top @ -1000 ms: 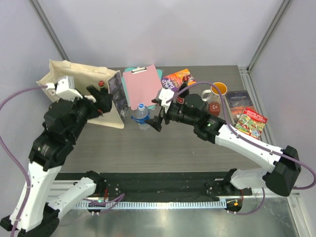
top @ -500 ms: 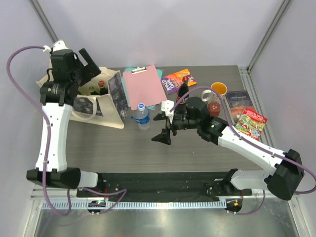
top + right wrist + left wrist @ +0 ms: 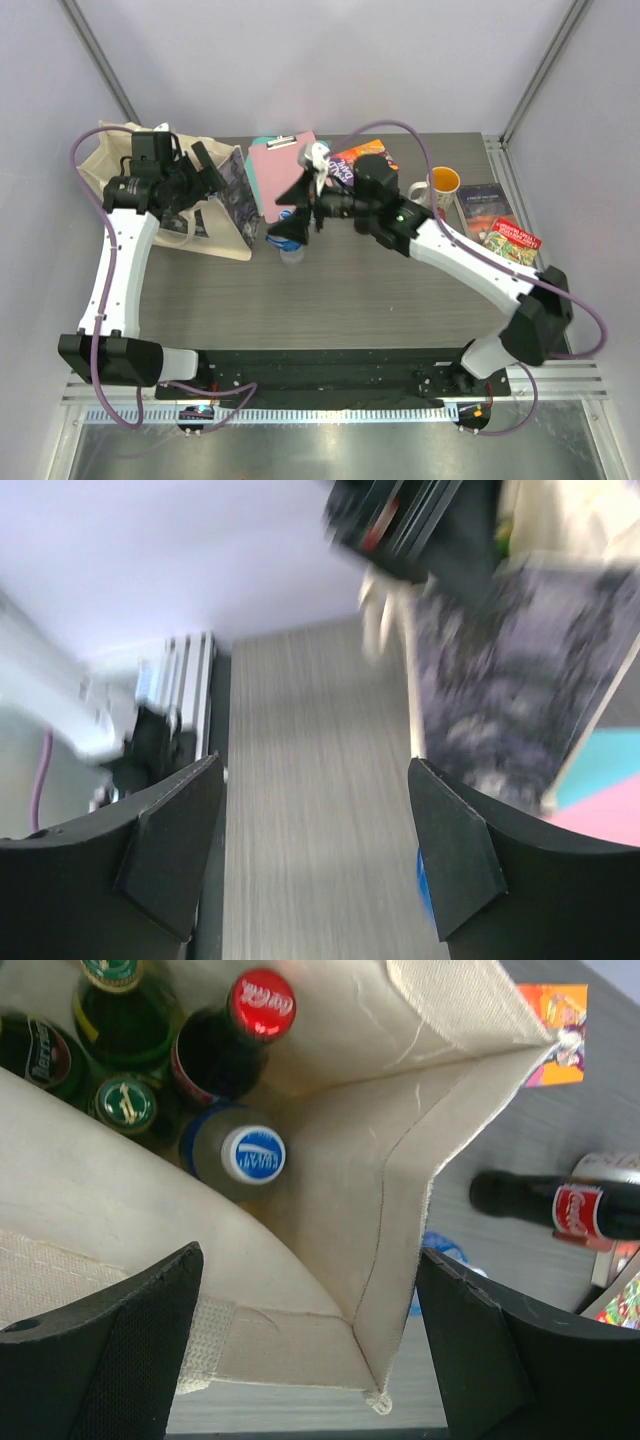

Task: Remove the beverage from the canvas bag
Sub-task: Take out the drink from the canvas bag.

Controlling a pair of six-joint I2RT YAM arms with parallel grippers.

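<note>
The cream canvas bag (image 3: 115, 150) stands at the table's back left, with its dark printed picture (image 3: 238, 190) facing right. In the left wrist view the canvas bag (image 3: 420, 1110) is open and holds several bottles: a red-capped cola bottle (image 3: 262, 1005), a blue-capped bottle (image 3: 252, 1153) and green bottles (image 3: 125, 1105). My left gripper (image 3: 198, 172) is open over the bag's near right corner, and that corner lies between the jaws of the left gripper (image 3: 310, 1253). My right gripper (image 3: 290, 210) is open and empty above a water bottle (image 3: 288, 245) beside the bag. The right wrist view is blurred; the right gripper (image 3: 315, 763) shows bare table between its jaws.
A pink clipboard (image 3: 280, 160) and a book lie behind the right gripper. A yellow mug (image 3: 443, 181) and two books (image 3: 512, 242) sit at the right. A cola bottle (image 3: 560, 1208) stands outside the bag.
My left gripper dropped from high behind the bag onto its open corner. My right arm swung from the table's middle back and left, over the water bottle.
</note>
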